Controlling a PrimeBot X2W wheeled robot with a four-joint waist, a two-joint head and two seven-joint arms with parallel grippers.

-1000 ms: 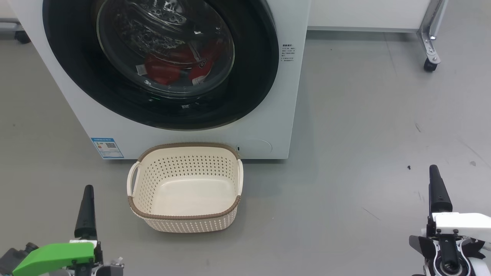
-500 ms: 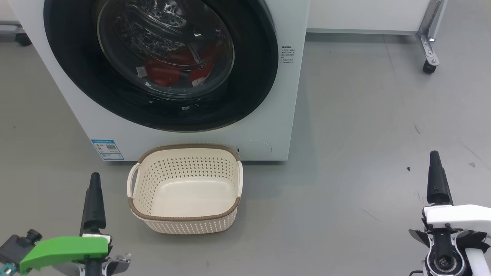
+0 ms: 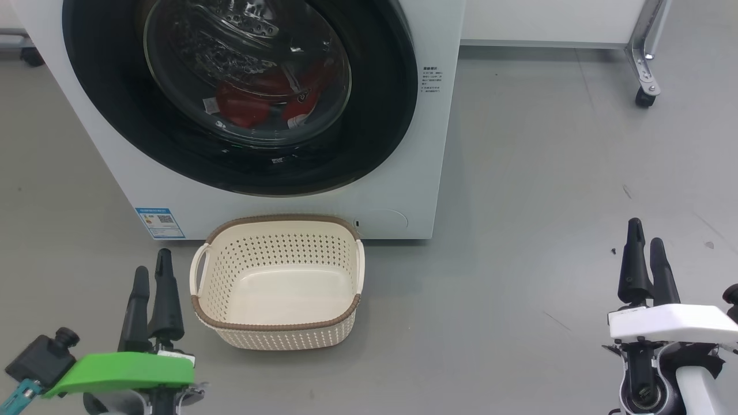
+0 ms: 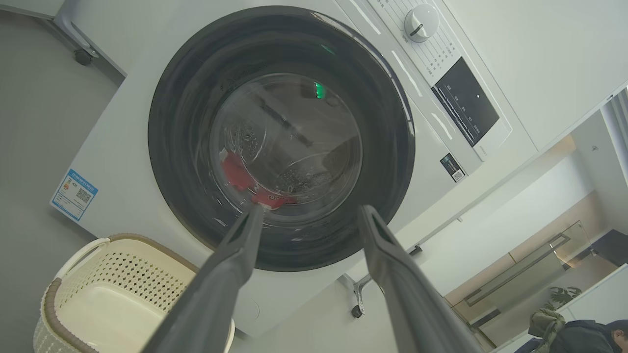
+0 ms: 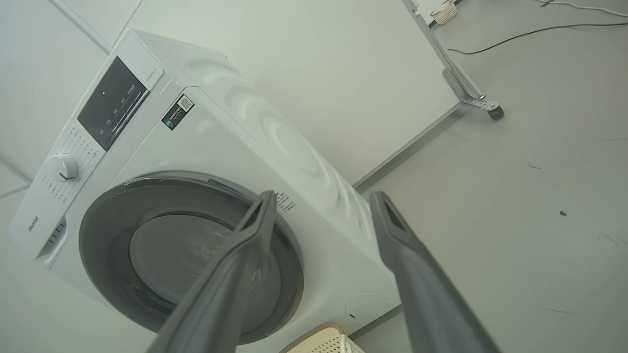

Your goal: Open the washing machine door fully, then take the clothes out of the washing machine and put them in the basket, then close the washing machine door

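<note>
1. Two grippers sit low in the head view, the left gripper [image 3: 153,260] at lower left and the right gripper [image 3: 645,230] at lower right. Each reaches higher up the frame than a second ago, and each now shows both fingers where one showed before.
2. Both grippers are spread wide and empty, as they were.
3. The washing machine door [image 3: 380,115] is shut at upper centre, with the clothes [image 3: 248,104] red behind its glass, unchanged.
4. The basket [image 3: 277,219] stands empty on the floor [image 3: 519,230] at lower centre, just before the washing machine [image 3: 288,210], unmoved.
</note>
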